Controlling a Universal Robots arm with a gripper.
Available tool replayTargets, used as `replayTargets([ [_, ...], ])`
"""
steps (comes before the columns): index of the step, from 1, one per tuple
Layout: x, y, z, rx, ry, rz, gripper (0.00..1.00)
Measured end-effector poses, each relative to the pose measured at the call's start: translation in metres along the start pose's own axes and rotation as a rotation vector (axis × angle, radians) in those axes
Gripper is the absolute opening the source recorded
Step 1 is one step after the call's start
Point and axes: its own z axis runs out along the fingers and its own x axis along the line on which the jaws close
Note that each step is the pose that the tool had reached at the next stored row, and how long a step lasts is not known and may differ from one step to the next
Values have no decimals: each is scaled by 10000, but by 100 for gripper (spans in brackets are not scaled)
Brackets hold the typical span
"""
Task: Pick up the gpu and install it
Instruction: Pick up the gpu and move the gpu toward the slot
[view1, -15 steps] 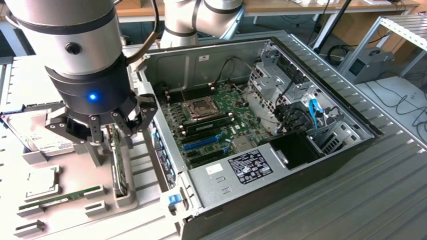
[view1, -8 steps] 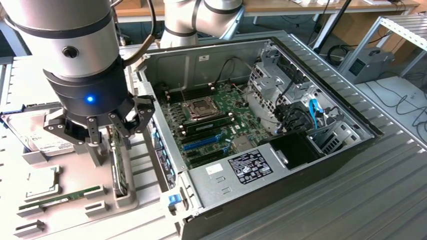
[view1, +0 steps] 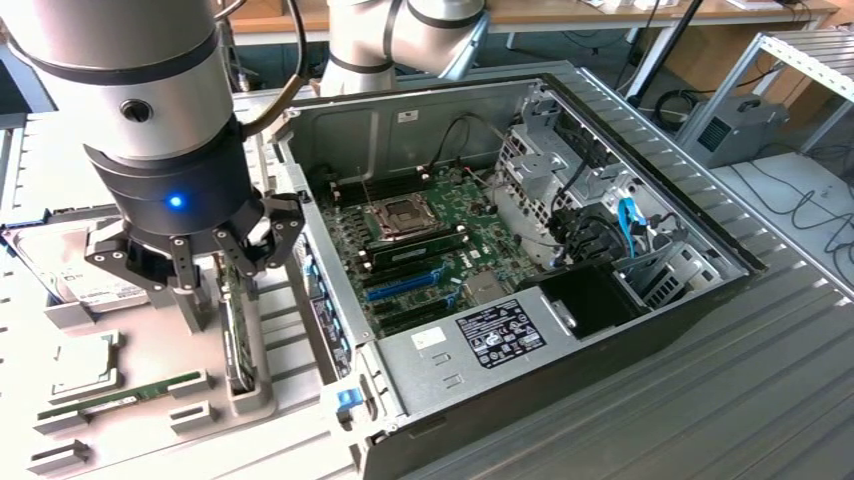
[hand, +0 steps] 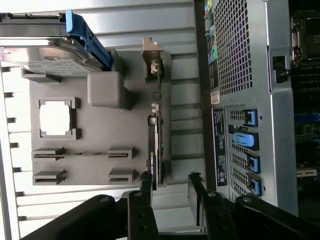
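Gripper open and empty, I hover over the gpu, standing on edge in its grey tray. Pickup and installation both remain undone.

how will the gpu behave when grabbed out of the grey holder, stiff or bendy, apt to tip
Probably stiff: the gpu is a thin flat board with metal at one end. It stands on edge in the grey holder, so a sideways push might tip it. Its exposed circuitry looks fragile.
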Motion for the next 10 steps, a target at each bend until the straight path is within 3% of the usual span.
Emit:
replayTargets([
  [7,26,24,49,10,2,-1,42],
  [10,39,78,91,69,-4,-3,42],
])
